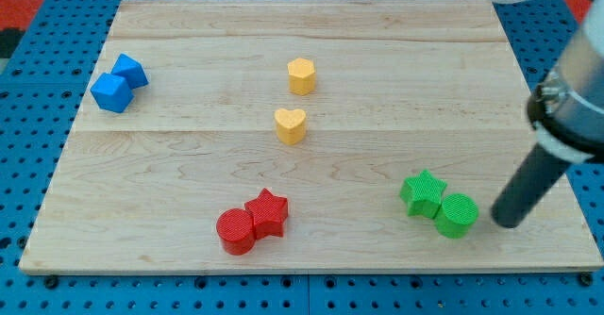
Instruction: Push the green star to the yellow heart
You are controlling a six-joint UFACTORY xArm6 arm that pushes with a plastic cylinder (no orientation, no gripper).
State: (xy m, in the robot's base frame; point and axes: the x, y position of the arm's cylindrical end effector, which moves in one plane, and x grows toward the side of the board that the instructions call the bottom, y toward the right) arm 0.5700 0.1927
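The wooden board (311, 32) lies across a blue pegboard table (38, 4), and my rod comes down from the view's upper right. It carries no jaws at all — nothing to open or close, nothing held. My tip (503, 223) rests on the board near the view's bottom right, just beside the green cylinder (457, 215) on its right.

That cylinder is the main hazard. It touches the green star (424, 193), which sits up and to the left of it, so the cylinder stands between my tip and the block I am meant to move. A push leftward from here would, I judge, drive both together, and the round cylinder could roll off the star's points and send it off line — or spin the star instead of sliding it.

The yellow heart (291, 125) is well apart, up and to the left near the board's middle. The yellow hexagonal block (301, 75) stands just above it; an overshoot could knock the heart into it or carry the star on to the wrong yellow piece.

The red star (268, 211) and red cylinder (236, 231), touching each other at the bottom centre, lie below the likely path; a push aimed too low could clip them.

The two blue blocks (118, 82), angular and touching at the far left, seem out of harm's way.
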